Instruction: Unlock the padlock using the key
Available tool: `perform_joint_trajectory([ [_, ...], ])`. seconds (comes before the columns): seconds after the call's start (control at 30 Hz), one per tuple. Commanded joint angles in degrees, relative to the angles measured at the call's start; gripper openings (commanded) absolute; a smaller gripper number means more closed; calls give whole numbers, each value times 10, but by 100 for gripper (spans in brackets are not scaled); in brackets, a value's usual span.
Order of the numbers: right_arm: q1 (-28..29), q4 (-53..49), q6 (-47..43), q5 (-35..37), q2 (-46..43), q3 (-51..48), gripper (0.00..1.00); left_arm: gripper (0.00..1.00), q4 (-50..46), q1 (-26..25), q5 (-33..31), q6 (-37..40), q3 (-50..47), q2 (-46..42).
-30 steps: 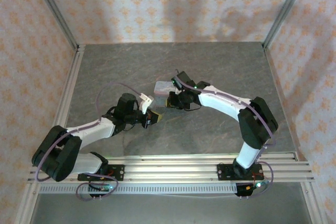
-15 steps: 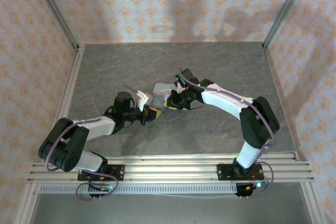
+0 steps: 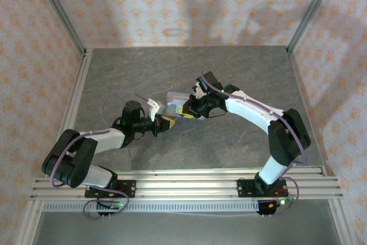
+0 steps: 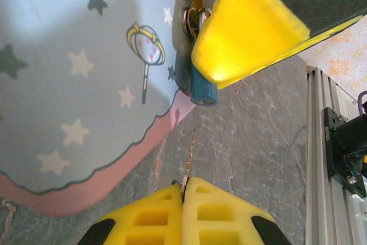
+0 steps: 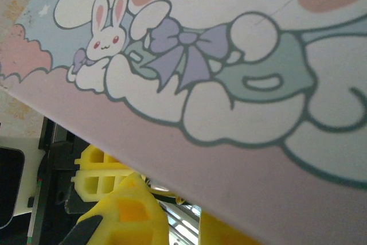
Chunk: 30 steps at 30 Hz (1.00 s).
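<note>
Insertion step. Left gripper (image 4: 183, 190) pinched shut on key (image 4: 191, 153), tip just short of padlock (image 4: 203, 87) hanging off tin (image 4: 86, 84), over table (image 3: 229, 67) centre. Right gripper (image 3: 186, 113) clamped on padlock. Next, likely: line key up with padlock base, push straight in.

Ahead of my left end effector (image 4: 183, 192), a short strip of bare bench (image 4: 246, 142) lies open. The tin (image 4: 74, 84) walls its forward-left; a yellow finger (image 4: 246, 32) of my right end effector (image 3: 184, 113) overhangs the padlock (image 4: 202, 87), forward-right.
</note>
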Motion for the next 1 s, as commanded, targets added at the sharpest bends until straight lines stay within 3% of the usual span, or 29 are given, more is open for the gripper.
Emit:
perform_joint_trajectory([
  [0.0,-4,15,5,-16,-29,14,0,0,36,4,20,-9,5,-3],
  [0.97,-4,46,21,-19,-32,-9,0,0,69,-10,19,-41,22,18],
])
